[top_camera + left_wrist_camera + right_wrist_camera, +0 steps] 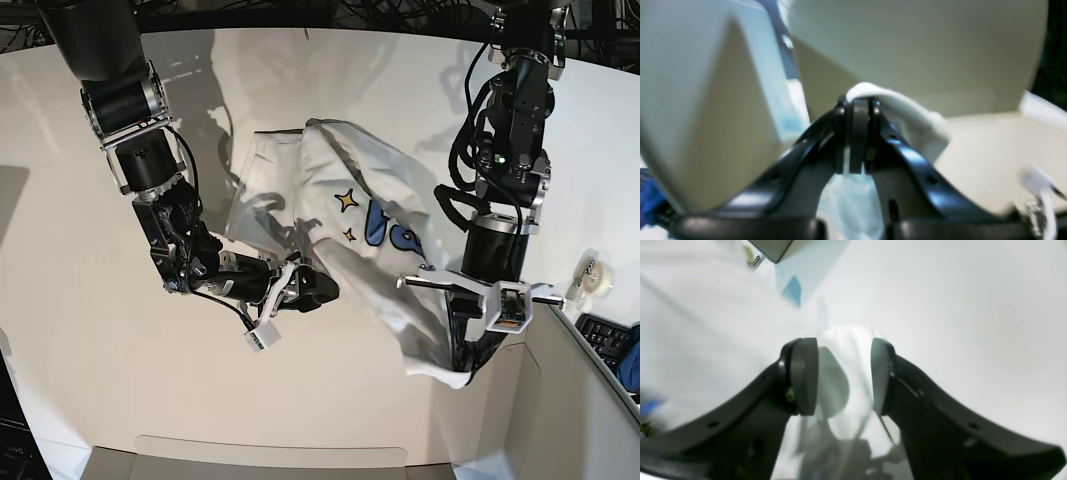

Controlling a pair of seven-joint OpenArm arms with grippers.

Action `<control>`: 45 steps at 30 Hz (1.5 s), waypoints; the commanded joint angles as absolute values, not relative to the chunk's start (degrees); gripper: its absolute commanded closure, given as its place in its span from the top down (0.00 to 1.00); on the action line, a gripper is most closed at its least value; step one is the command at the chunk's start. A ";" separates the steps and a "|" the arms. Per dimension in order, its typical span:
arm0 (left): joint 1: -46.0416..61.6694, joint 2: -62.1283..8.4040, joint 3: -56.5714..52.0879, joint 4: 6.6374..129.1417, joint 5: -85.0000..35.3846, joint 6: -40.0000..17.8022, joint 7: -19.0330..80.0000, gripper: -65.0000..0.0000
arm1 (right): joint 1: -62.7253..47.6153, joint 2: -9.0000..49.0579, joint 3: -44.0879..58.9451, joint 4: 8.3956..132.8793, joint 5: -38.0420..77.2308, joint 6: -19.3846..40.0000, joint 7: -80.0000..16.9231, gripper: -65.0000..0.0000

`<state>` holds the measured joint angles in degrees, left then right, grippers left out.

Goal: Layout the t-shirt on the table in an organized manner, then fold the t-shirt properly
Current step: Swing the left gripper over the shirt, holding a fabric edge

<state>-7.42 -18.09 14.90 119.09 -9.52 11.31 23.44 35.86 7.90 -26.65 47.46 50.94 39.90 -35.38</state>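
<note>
The white t-shirt (340, 190), printed with blue letters and yellow stars, lies rumpled across the middle of the white table (100, 340). Its near right part is pulled up and hangs from my left gripper (462, 365). In the left wrist view that gripper (858, 100) is shut on a bunch of white t-shirt cloth (910, 116), which drapes off to the right of the fingers. My right gripper (318, 288) hovers above the shirt's near left part. In its wrist view the right gripper (843, 373) stands open, with t-shirt cloth (850, 340) lying under and between the pads.
A grey partition panel (565, 400) stands at the near right, close to my left arm. A tape roll (597, 272) sits at the table's right edge and a keyboard (603, 338) lies beyond it. Cables hang along the far edge.
</note>
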 commanded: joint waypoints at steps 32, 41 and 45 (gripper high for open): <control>-32.66 -13.14 44.09 118.55 -6.90 4.79 46.81 0.00 | 12.09 25.63 -13.23 77.14 52.35 40.00 -34.07 0.38; -28.97 -11.47 50.59 119.78 6.46 4.79 46.11 0.00 | 7.78 25.54 -13.05 83.82 52.09 40.00 -40.66 0.38; -26.68 -6.64 53.85 119.87 16.92 4.70 46.11 0.00 | 6.81 26.24 -13.23 84.18 52.00 40.00 -40.66 0.38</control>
